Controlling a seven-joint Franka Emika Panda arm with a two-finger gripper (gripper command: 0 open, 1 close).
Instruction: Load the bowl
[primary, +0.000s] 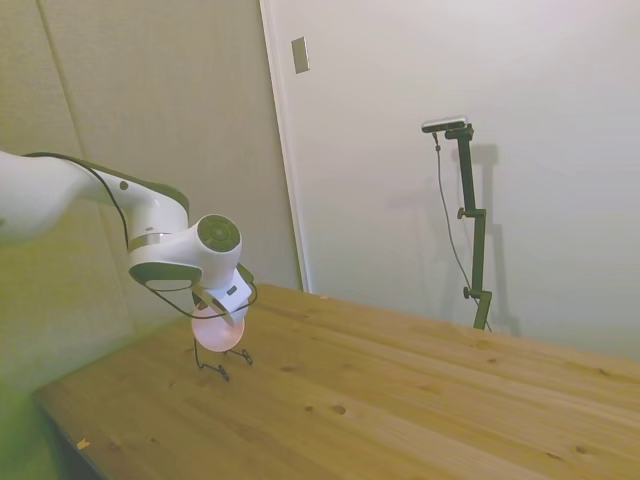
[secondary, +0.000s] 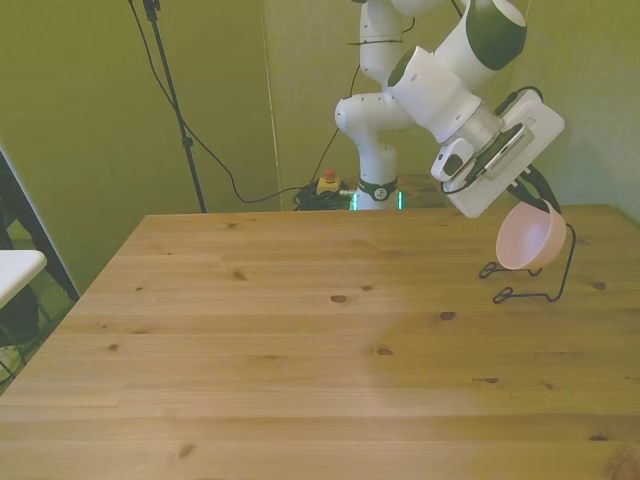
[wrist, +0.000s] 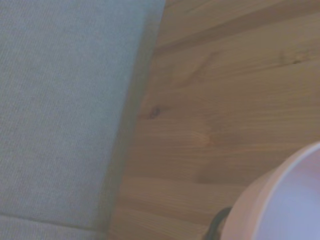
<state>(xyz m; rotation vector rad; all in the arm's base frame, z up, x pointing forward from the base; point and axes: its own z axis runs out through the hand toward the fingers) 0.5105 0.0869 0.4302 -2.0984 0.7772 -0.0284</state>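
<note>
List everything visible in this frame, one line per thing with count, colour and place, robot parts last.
bowl: one, pale pink, held tilted in the air just in front of the wire rack, near the front view's right edge.
wire rack: one, black, standing on the table at the front view's right, partly behind the bowl.
table: one, light wood, fills the lower part of both wide views.
arm: one, white with dark joints, reaching over the table's right side in the front view.
gripper: one, dark fingers, closed on the bowl's rim.
</note>
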